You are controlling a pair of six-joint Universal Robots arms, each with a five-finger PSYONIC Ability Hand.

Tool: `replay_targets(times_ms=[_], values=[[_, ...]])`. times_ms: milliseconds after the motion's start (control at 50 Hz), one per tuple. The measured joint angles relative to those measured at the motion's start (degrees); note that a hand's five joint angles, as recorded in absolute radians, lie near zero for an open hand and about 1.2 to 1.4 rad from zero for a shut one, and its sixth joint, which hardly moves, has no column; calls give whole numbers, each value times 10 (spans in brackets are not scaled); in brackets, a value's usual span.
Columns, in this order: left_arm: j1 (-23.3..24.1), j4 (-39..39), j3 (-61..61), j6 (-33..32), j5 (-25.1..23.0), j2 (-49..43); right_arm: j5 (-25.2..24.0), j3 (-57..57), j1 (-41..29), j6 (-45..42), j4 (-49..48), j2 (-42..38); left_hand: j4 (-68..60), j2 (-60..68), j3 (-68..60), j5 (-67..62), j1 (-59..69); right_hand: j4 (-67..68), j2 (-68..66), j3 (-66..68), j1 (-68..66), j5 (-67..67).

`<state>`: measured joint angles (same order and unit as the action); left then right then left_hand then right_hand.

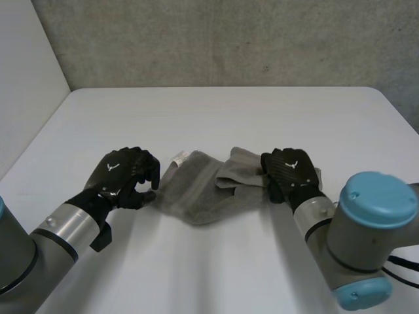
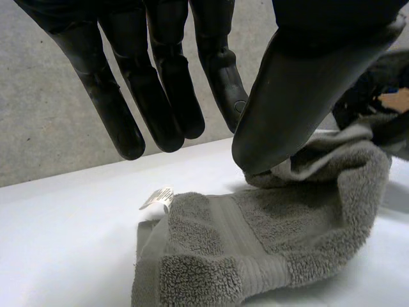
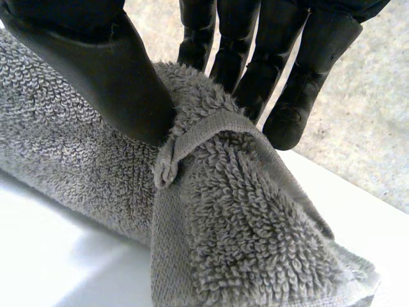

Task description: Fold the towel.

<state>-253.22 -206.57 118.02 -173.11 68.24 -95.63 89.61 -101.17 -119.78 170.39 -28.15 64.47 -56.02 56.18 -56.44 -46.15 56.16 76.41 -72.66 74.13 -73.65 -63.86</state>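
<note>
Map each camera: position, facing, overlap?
Head view: behind and between the arms, looking down at the table; shows left arm, right arm, left hand beside the towel, right hand on its opposite end.
Left wrist view: on the left wrist, looking along the palm; own relaxed fingers and thumb above one towel end.
Right wrist view: on the right wrist; own thumb and fingers pinch a towel edge.
Shared: all three show the towel.

The table lies bare across the upper half of the head view, back to the grey wall. At lower centre the rumpled towel fills the gap between the left robot hand and the right robot hand; bare table runs below it.
</note>
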Motion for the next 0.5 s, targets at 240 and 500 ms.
replay_targets(times_ms=[240,500], values=[[0,0,0,0,0,0,-87,36,86,-84,192,51,0,0,0,0,0,0,-2,6,-6,-2],[0,0,0,0,0,0,-215,160,185,-355,383,27,0,0,0,0,0,0,-2,8,-7,-2]])
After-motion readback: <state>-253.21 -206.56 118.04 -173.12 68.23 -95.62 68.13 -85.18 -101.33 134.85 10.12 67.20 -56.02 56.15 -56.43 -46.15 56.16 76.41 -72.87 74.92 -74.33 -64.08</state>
